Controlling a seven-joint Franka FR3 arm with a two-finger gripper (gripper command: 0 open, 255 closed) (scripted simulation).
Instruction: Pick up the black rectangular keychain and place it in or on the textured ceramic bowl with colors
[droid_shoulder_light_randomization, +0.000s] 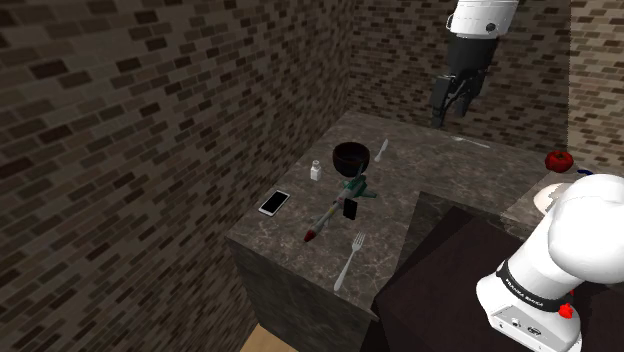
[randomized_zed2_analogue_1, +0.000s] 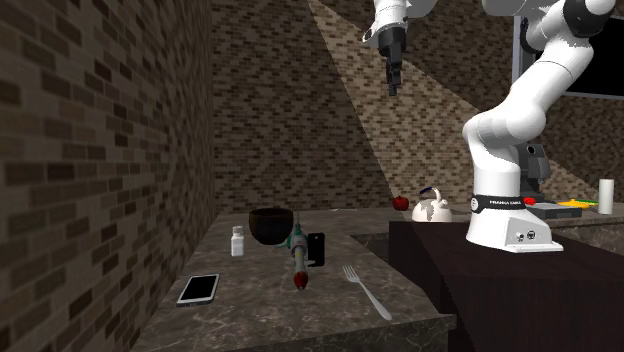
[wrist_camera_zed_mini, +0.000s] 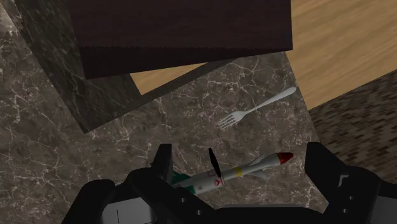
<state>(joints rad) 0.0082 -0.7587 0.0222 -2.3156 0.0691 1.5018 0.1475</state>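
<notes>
The black rectangular keychain (droid_shoulder_light_randomization: 350, 209) (randomized_zed2_analogue_1: 316, 248) stands on edge on the dark marble counter (droid_shoulder_light_randomization: 300, 250), touching a toy rocket (droid_shoulder_light_randomization: 325, 220) (randomized_zed2_analogue_1: 298, 265). Just behind it sits the dark round bowl (droid_shoulder_light_randomization: 350, 157) (randomized_zed2_analogue_1: 270, 225). My gripper (droid_shoulder_light_randomization: 452, 100) (randomized_zed2_analogue_1: 392, 80) hangs high above the counter, well away from both, open and holding nothing. In the wrist view the gripper (wrist_camera_zed_mini: 240, 156) looks straight down from that height, and between its spread fingers lie the rocket (wrist_camera_zed_mini: 242, 173) and the keychain (wrist_camera_zed_mini: 214, 162), seen as a thin black sliver.
On the counter lie a white phone (droid_shoulder_light_randomization: 273, 203), a small white bottle (droid_shoulder_light_randomization: 315, 171), a fork (droid_shoulder_light_randomization: 350, 260) (wrist_camera_zed_mini: 257, 108) near the front edge and a second fork (droid_shoulder_light_randomization: 382, 150) at the back. Brick walls close in two sides. The dark stand (droid_shoulder_light_randomization: 450, 280) adjoins. A red fruit (droid_shoulder_light_randomization: 558, 160) and a kettle (randomized_zed2_analogue_1: 430, 207) sit beyond.
</notes>
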